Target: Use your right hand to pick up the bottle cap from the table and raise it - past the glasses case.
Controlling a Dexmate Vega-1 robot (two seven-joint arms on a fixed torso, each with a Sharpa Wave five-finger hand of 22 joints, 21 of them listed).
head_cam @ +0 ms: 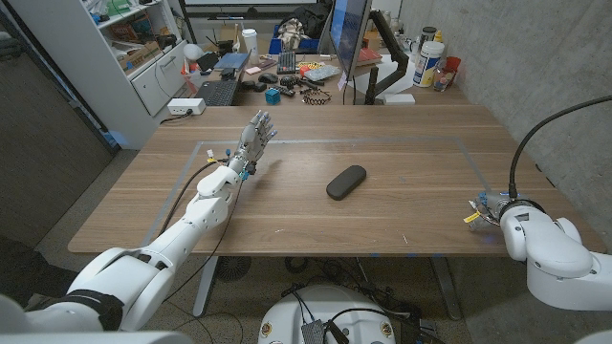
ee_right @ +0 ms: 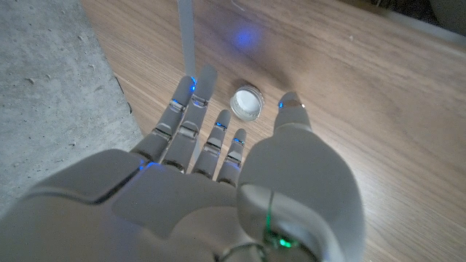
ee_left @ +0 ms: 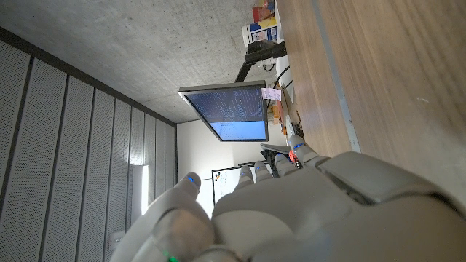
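In the right wrist view a small white bottle cap [ee_right: 247,103] lies on the wooden table [ee_right: 378,109], open side up. My right hand [ee_right: 218,167] hovers just short of it with fingers spread, and the cap sits between the thumb tip [ee_right: 290,104] and the other fingertips [ee_right: 191,89], untouched. In the head view that right hand [head_cam: 486,207] is at the table's right edge, near the front. The black glasses case [head_cam: 346,182] lies mid-table, well to its left. My left hand [head_cam: 256,134] reaches over the table's far left part with fingers extended, holding nothing; its palm side shows in the left wrist view.
A pale taped rectangle [head_cam: 382,141] marks the tabletop. Behind the table stands a cluttered desk with a monitor [head_cam: 349,33], a keyboard [head_cam: 218,92] and bottles [head_cam: 427,59]. A white shelf unit [head_cam: 134,57] is at the far left, a concrete wall at the right.
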